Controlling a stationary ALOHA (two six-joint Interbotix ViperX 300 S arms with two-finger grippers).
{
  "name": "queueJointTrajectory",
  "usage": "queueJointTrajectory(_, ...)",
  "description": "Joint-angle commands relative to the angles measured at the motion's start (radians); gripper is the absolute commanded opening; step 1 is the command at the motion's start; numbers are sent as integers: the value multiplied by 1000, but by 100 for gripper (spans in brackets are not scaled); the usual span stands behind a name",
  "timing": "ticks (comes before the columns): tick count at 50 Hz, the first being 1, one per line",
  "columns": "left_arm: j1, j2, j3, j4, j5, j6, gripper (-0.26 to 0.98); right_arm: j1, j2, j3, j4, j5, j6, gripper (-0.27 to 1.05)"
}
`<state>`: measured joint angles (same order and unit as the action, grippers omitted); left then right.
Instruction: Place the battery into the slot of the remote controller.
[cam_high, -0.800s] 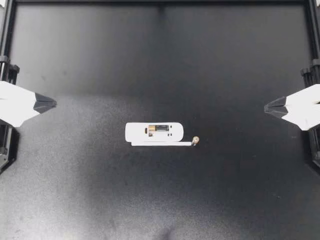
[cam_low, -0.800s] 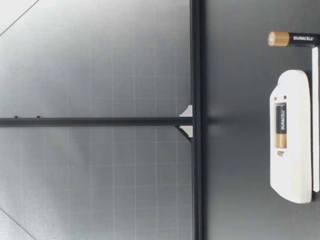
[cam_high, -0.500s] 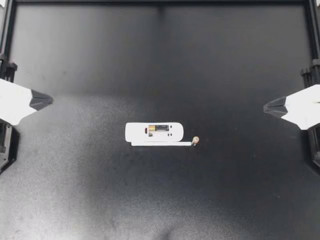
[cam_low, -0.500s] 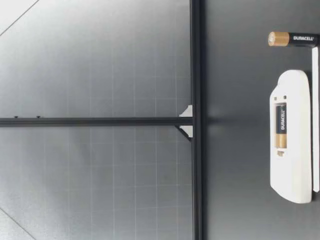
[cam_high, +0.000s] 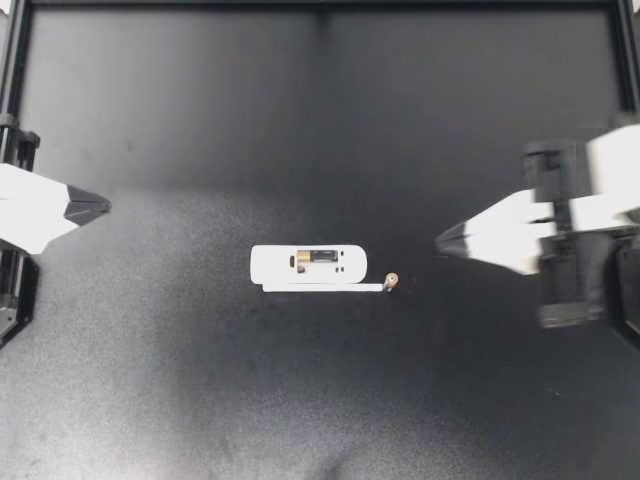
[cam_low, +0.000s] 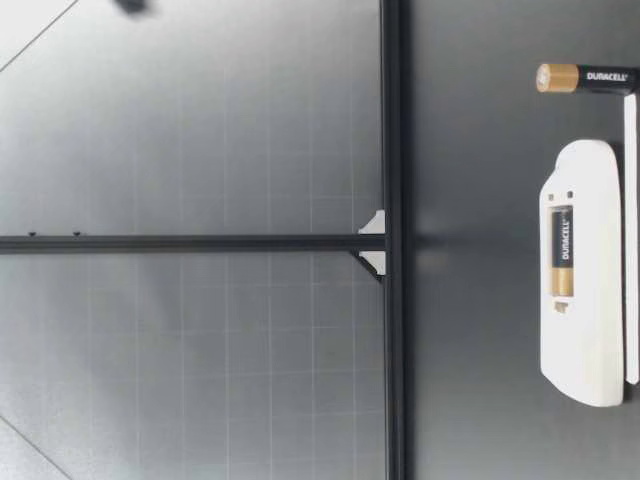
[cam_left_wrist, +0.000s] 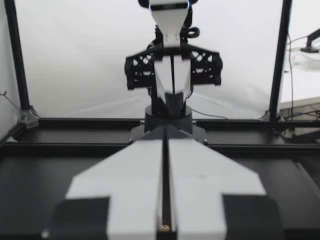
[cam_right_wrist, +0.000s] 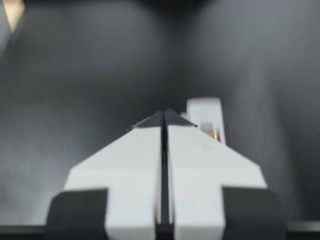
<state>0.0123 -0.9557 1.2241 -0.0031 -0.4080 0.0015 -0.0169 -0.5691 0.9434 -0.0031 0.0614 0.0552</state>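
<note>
**Top view.** You have the remote controller (cam_high: 308, 265) flat near the middle of the table (cam_high: 200, 380), with its long axis running between your two arms. A seated battery (cam_high: 318, 259) lies in the slot (cam_high: 337, 259) along that same axis, copper end toward your left arm. The loose battery (cam_high: 391, 281) shows only a small round end, so its long axis is vertical. It stands just off the remote's right-hand end. A thin white strip (cam_high: 325, 288) runs along the remote's edge and reaches the loose battery. The left gripper (cam_high: 108, 206) is well apart from everything. The right gripper (cam_high: 440, 241) is blurred; it points toward the loose battery and is near it but clear of it.

**Low view.** The loose battery stands upright on the table, copper end up. No gripper shows here. A dark blur (cam_low: 131, 6) high above the table is too smeared to name.

**Left wrist view.** The fingers are pressed together with nothing held. Neither remote nor battery can be made out.

**Right wrist view.** These fingers are also closed together and empty. The remote lies ahead of the fingertips, soft and partly hidden behind them. The loose battery cannot be picked out.
</note>
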Motion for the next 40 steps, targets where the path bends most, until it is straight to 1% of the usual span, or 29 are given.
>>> queueJointTrajectory(1, 2, 9, -12, 0, -11, 2, -14, -20, 49, -75, 3, 121, 5, -16)
queueJointTrajectory(6, 2, 9, -12, 0, -9, 0, -14, -43, 107, -127, 3, 244, 14, -15)
queueJointTrajectory(11, 2, 9, -11, 0, -11, 0, -14, -54, 160, -164, 2, 314, 21, -15)
queueJointTrajectory(20, 2, 12, -11, 0, -11, 0, -14, -57, 253, -206, -3, 371, 20, -14)
queueJointTrajectory(25, 2, 18, -9, 0, -11, 0, -14, -57, 302, -218, -6, 368, 20, -10)
queueJointTrajectory(33, 2, 26, -8, 0, -11, 0, -14, -57, 359, -242, -6, 374, 18, 5)
queueJointTrajectory(40, 2, 28, -5, -2, -9, 0, -14, -57, 388, -256, -6, 382, 15, 29)
